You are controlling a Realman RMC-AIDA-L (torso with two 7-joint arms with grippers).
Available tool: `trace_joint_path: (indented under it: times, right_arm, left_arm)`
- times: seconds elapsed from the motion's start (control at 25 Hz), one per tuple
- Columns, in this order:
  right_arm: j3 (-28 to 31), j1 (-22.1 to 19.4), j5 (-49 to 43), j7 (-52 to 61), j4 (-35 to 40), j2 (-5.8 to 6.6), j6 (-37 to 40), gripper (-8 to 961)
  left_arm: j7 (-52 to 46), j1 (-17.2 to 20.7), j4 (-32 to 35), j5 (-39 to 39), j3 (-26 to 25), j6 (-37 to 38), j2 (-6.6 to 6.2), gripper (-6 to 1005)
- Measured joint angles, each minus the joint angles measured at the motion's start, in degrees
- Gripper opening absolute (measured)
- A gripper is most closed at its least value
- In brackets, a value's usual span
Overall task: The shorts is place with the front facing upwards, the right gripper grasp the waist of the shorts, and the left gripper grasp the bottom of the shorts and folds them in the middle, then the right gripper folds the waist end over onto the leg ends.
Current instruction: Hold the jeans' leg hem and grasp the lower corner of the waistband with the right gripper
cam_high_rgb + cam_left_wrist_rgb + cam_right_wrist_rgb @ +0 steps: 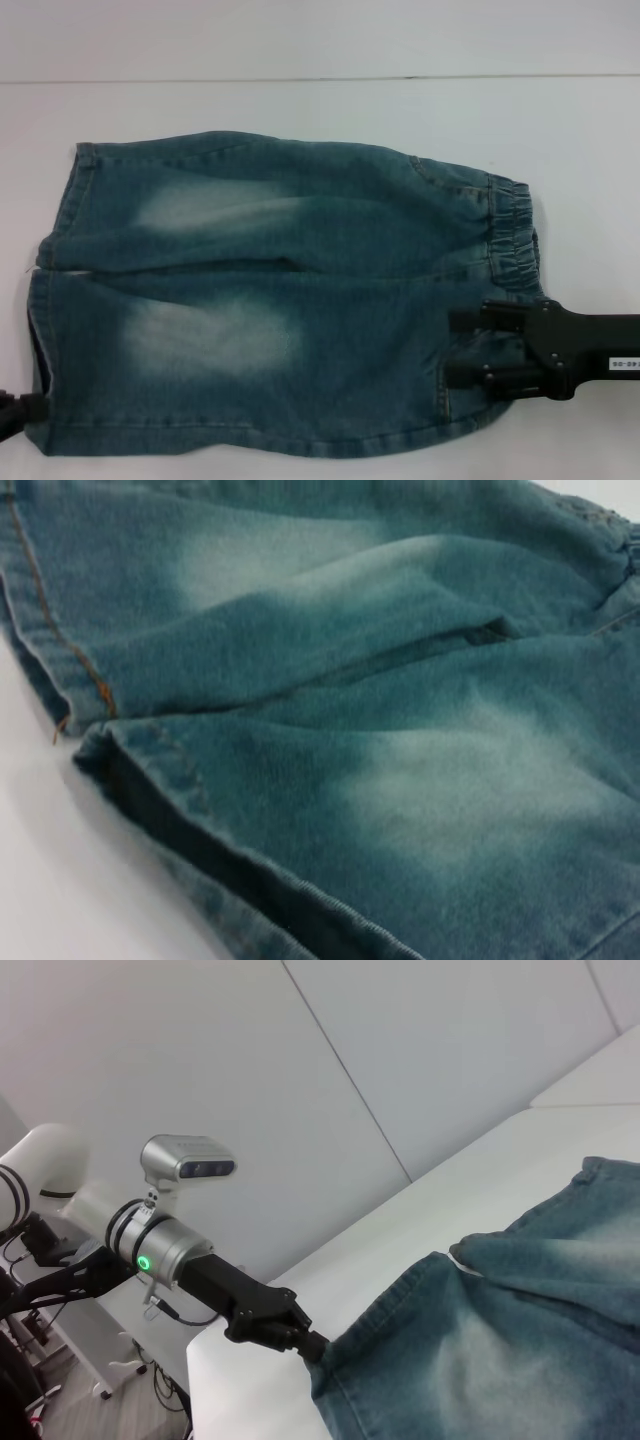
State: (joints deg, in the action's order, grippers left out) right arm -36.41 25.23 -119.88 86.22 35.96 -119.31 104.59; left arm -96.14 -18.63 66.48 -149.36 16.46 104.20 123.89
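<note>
Head view: I see denim shorts (280,300) lying flat on the white tabletop (300,110), front up, waistband to the right, leg ends to the left. Faded pale patches mark each thigh; elastic waist is bunched. My right gripper (462,350) sits over the near waist corner, fingers spread apart, nothing clamped that I can see. My left gripper (310,1345) is at the near leg hem corner and looks pinched on the hem, in right wrist view.

Shorts (510,1330) lying flat on white counter (440,1200), leg ends facing arm. Left gripper (312,1345) reaching in from counter edge, jaws closing on near leg's hem corner.
</note>
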Motion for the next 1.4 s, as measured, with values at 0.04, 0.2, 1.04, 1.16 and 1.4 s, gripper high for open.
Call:
trace_joint_path:
  times: [0.04,0.2,1.04,1.16,1.4]
  right_arm:
    - [0.25,-0.22,0.00,0.00,0.06,0.06,0.00,942]
    - [2.53,-1.85,0.00,0.23,0.15,0.69,0.03,942]
    - [13.95,-13.06,-0.35,-12.14,-3.77,1.78,-10.01,938]
    - [13.86,-12.75,-0.44,-12.19,-4.03,1.54,-11.03,937]
    - [13.71,-12.04,-0.48,-11.81,-4.05,1.41,-11.63,936]
  left_arm:
    - [0.01,0.00,0.20,0.29,0.00,0.10,0.02,12]
    - [0.02,0.00,0.84,0.85,0.10,0.68,0.05,12]
    - [0.22,-0.43,0.33,2.85,0.15,1.80,0.03,12]
    - [0.24,-0.38,0.31,2.76,0.15,1.79,0.04,13]
    - [0.33,-0.35,-0.05,2.71,0.14,1.53,0.03,13]
